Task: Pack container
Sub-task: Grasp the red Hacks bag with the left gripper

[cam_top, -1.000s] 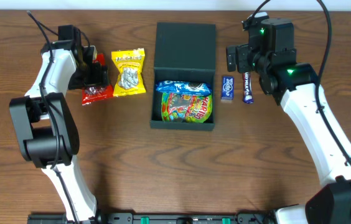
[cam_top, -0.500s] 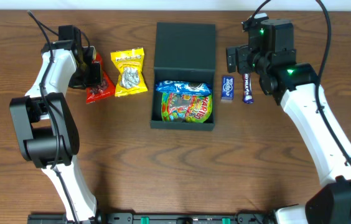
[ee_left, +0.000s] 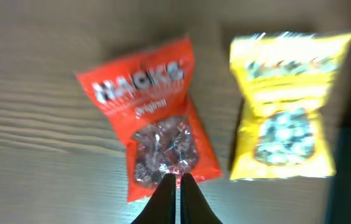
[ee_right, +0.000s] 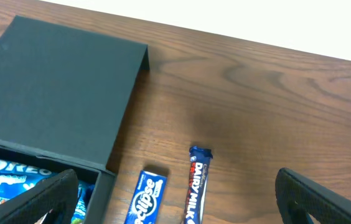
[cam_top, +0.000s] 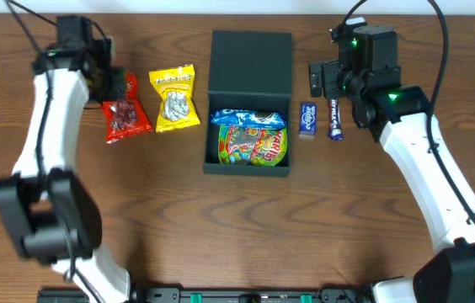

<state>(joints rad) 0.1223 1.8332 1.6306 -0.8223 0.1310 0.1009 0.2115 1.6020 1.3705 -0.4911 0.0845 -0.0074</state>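
The container (cam_top: 212, 139) is a dark square box with its lid (cam_top: 251, 59) folded open behind it. Inside lie a blue Oreo pack (cam_top: 246, 117) and a green sweet bag (cam_top: 254, 145). A red snack packet (cam_top: 126, 114) (ee_left: 154, 134) lies flat on the table, with a yellow packet (cam_top: 175, 99) (ee_left: 284, 112) beside it. My left gripper (cam_top: 113, 87) (ee_left: 173, 177) hovers shut above the red packet's near edge, with nothing seen between its fingers. My right gripper (cam_top: 322, 80) (ee_right: 177, 175) stands wide open above a blue Eclipse pack (ee_right: 145, 198) and a Dairy Milk bar (ee_right: 196, 183).
The Eclipse pack (cam_top: 306, 119) and the Dairy Milk bar (cam_top: 335, 118) lie just right of the box. The table's far edge (ee_right: 256, 46) runs close behind the lid. Bare wood fills the front half of the table.
My left gripper closed, then the arm rose and drew back to the far left. The red packet slid slightly toward the near left and is now uncovered. The right arm stayed put.
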